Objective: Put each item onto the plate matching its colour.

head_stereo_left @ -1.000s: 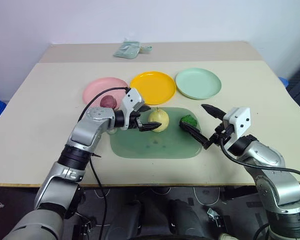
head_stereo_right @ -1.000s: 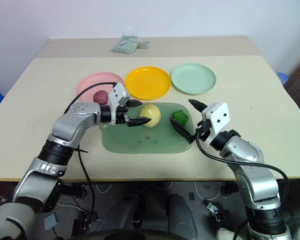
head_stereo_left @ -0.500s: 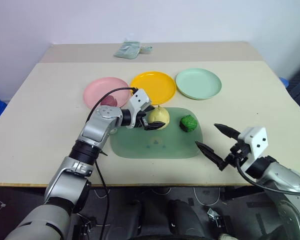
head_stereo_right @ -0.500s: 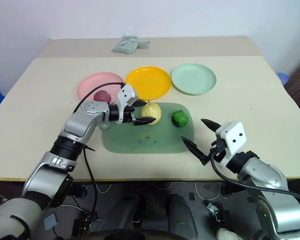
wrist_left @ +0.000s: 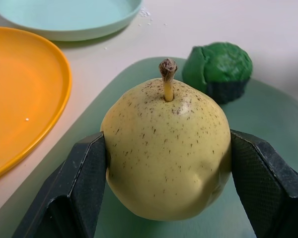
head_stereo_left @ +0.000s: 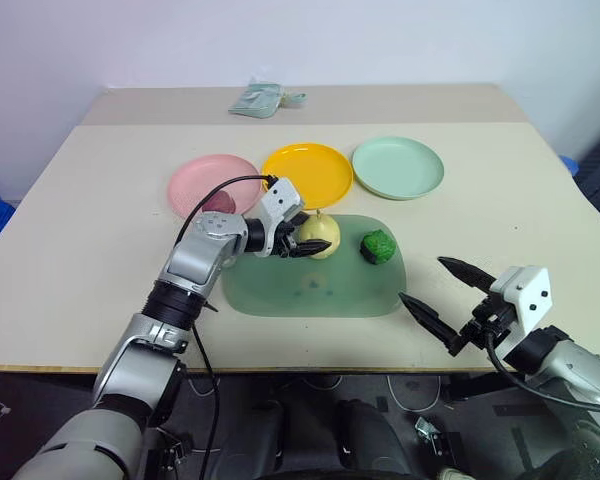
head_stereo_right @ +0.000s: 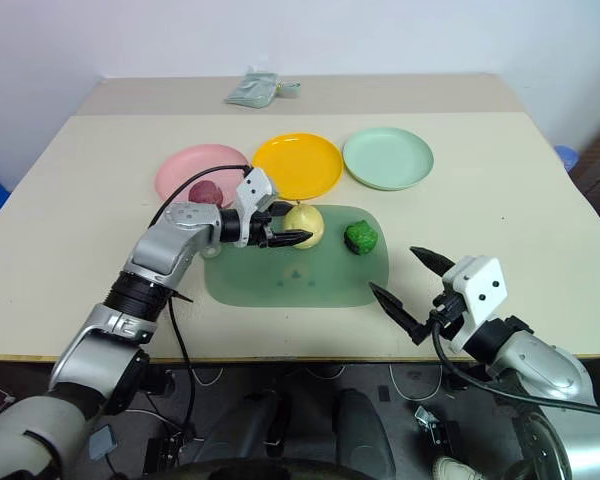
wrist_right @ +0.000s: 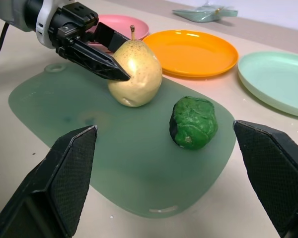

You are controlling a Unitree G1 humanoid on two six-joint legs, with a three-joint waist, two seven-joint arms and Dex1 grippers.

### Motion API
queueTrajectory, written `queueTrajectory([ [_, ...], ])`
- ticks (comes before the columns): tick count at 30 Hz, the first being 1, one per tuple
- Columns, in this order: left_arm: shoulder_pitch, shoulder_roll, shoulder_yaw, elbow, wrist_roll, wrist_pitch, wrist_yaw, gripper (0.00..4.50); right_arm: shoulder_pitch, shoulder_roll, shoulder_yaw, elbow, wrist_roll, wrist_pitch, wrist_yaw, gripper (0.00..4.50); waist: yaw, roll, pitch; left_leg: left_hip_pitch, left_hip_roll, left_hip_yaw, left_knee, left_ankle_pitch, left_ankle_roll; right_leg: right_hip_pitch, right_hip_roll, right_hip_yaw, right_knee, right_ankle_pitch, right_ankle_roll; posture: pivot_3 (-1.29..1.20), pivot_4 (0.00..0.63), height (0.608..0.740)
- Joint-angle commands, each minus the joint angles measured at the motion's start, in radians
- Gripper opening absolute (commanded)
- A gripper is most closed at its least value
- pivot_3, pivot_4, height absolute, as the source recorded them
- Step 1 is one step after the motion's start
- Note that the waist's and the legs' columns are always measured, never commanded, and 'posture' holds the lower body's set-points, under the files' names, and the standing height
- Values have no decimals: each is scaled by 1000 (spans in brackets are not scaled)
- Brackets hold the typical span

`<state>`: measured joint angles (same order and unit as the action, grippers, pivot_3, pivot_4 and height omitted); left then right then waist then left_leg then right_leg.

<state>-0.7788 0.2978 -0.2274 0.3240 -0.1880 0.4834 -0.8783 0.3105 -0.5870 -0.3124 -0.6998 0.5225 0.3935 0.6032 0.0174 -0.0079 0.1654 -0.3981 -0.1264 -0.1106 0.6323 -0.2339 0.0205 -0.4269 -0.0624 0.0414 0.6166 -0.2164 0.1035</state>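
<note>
The two eye views look down and forward from the head over the whole table (head_stereo_left: 100,190). The left wrist view sits very close to the pear (wrist_left: 166,151), mid-frame. The right wrist view looks from farther back across the green mat (wrist_right: 89,148); both wrist views share the pear and mat.

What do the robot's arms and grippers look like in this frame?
Both arms are silver-grey metal with black joint rings. A black cable loops along each arm. Each wrist carries a white block; dark dots mark the right one. The left gripper and right gripper each have two black, pointed fingers with textured pads.
</note>
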Motion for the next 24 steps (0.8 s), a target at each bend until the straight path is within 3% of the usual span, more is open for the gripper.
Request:
queueTrajectory([
  [1, -148, -49, 125, 82, -28, -24, 133, 3068, -22, 11, 7, -9, -10, -29, -9, 4500, 2, -1, 1, 0, 0, 0, 0, 0, 0, 0, 0, 0, 0, 0, 0, 0, 150, 740],
  [6, -405, -114, 228, 505, 37, -189, 453, 3068, -96, 9, 32, 11, -19, -13, -38, 4500, 1, -4, 3, -1, 0, 0, 1, 0, 0, 0, 0, -1, 0, 0, 0, 0, 150, 740],
  [10, -512, -167, 249, 763, 82, -326, 599, 3068, -161, 10, 53, 48, -27, -4, -52, 4500, -2, -4, 3, 0, 0, 0, -1, 0, 0, 0, 0, -1, -1, -1, 1, 0, 150, 740],
  [18, -553, -247, 276, 961, 120, -420, 665, 3068, -223, 9, 73, 93, -62, -12, -62, 4500, -2, -7, 4, -3, -1, 0, 1, 0, 0, -2, 0, -1, 0, 0, 2, 0, 150, 740],
  [19, -550, -250, 271, 965, 129, -429, 664, 4059, -226, 10, 75, 92, -63, -11, -64, 4500, -3, -7, 4, -3, -1, 0, 1, 0, 0, -3, 0, -1, 1, 0, 2, 0, 150, 740],
  [20, -548, -252, 274, 967, 130, -433, 662, 4405, -230, 11, 76, 92, -63, -10, -66, 4500, -3, -7, 4, -3, -1, 0, 0, 0, 0, -3, 0, -1, 1, 0, 2, 0, 150, 740],
  [24, -544, -250, 282, 964, 136, -446, 661, 4469, -242, 15, 83, 94, -68, -5, -71, 4500, -3, -7, 4, -3, -1, 0, 1, 0, 0, -3, 0, -1, 2, 0, 2, 0, 150, 740],
])
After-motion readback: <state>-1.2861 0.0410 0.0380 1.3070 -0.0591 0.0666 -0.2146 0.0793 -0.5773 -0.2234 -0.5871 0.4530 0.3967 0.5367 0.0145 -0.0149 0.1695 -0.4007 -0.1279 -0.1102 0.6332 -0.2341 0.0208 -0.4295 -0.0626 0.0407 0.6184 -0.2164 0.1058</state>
